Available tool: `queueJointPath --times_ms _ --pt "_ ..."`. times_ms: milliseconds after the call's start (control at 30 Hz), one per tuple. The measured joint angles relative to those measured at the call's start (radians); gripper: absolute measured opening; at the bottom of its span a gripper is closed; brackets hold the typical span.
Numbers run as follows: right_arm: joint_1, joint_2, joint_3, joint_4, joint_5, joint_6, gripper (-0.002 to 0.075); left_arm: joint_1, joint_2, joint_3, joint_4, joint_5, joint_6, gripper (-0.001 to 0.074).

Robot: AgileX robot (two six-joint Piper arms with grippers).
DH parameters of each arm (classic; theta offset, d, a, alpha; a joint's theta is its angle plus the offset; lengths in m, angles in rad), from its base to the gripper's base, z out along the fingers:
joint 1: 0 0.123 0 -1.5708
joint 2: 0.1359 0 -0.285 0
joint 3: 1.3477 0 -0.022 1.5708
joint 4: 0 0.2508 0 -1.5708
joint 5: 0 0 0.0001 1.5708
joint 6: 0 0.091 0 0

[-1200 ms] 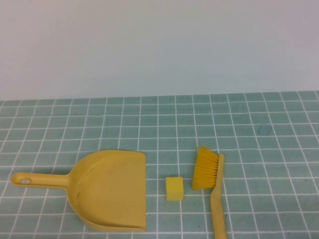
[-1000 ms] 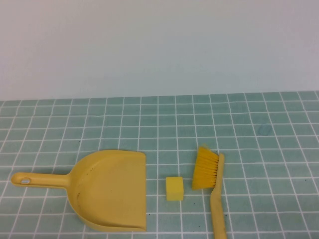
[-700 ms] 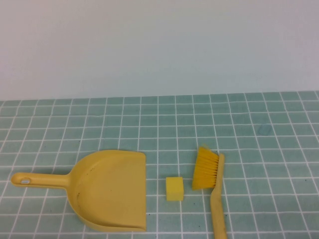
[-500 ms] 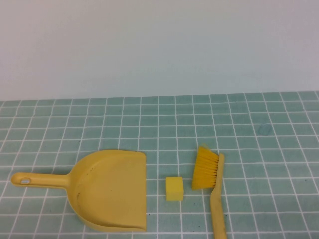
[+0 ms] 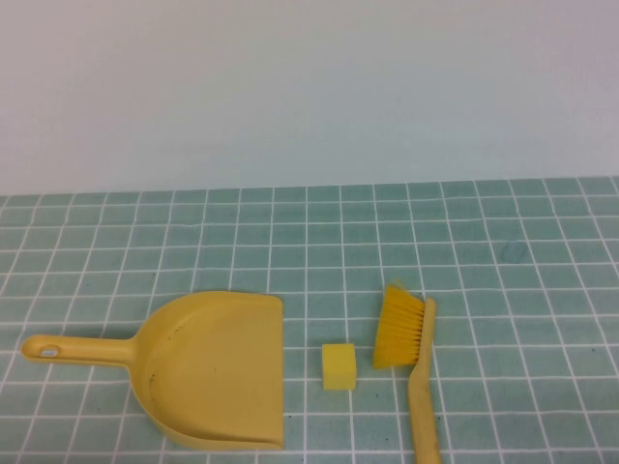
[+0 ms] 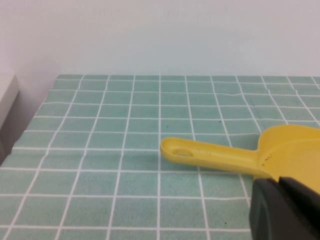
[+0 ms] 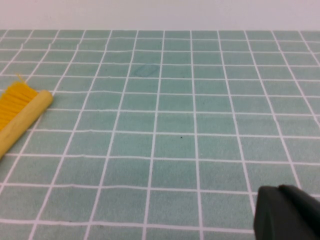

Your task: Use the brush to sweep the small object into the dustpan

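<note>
On the green tiled table, the small pale-yellow cube (image 5: 338,367) lies between the dustpan (image 5: 213,372) to its left and the brush (image 5: 411,362) to its right. The pan's open mouth faces the cube and its handle (image 6: 210,156) points left. The brush's orange-yellow bristles (image 5: 397,326) face the cube. Its handle runs toward the near edge, and its head (image 7: 22,112) shows in the right wrist view. Neither arm appears in the high view. My left gripper (image 6: 287,210) is shut and empty, near the pan's handle. My right gripper (image 7: 287,215) is shut and empty over bare tiles, right of the brush.
A pale wall (image 5: 309,87) rises behind the table. The table's left edge (image 6: 30,130) drops off beside a white object (image 6: 6,97) in the left wrist view.
</note>
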Motion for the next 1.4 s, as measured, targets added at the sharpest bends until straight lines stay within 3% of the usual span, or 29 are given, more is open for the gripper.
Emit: queueJointPath --times_ms 600,1400 --pt "0.0 0.0 0.0 0.0 0.0 0.0 -0.0001 0.0 0.0 0.0 0.003 0.083 0.0 0.0" --pt "0.0 0.0 0.0 0.002 -0.002 0.0 -0.0001 -0.022 0.0 0.0 0.008 0.061 0.0 0.0"
